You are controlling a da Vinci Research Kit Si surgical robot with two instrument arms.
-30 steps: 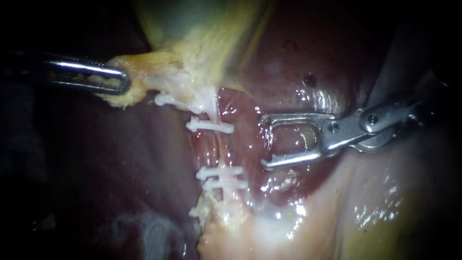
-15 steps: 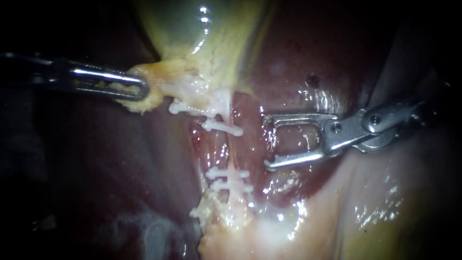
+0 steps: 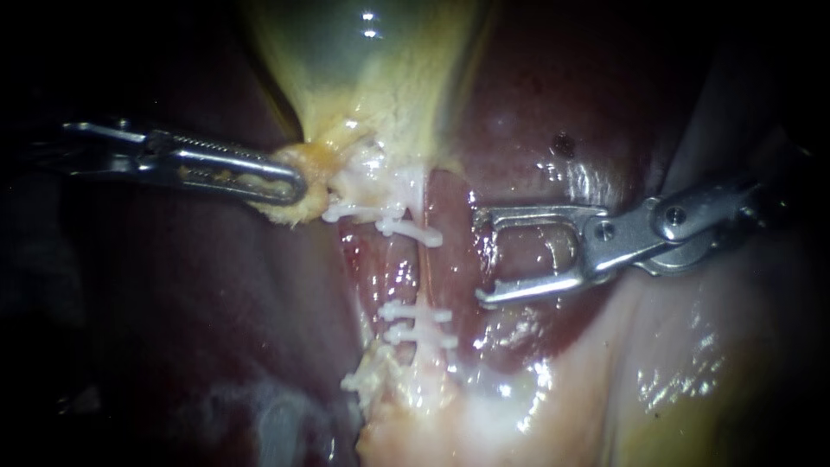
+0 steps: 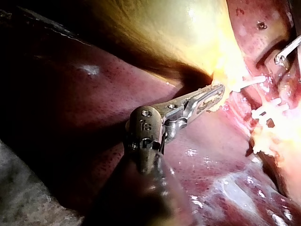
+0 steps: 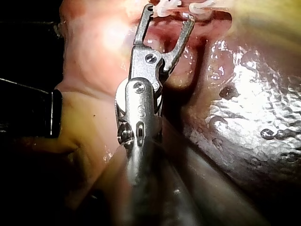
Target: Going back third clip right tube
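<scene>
Left instr. (image 3: 296, 185) jaws were closed on yellow tissue at gallbladder (image 3: 372, 78) neck. Right instr. (image 3: 482, 258) jaws stood wide apart, empty, just beside tube (image 3: 417, 277). White clips (image 3: 411, 230) crossed tube, w/ liver (image 3: 536, 104) behind.

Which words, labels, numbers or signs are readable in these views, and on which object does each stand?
Little readable text anywhere.
Left instrument, jaws shut on gallbladder tissue: small stamped marks on its joint, looking like "1S" or "18".
Right instrument, jaws open: stamped mark on its joint, looking like "S".
Clips: no marks.
</scene>
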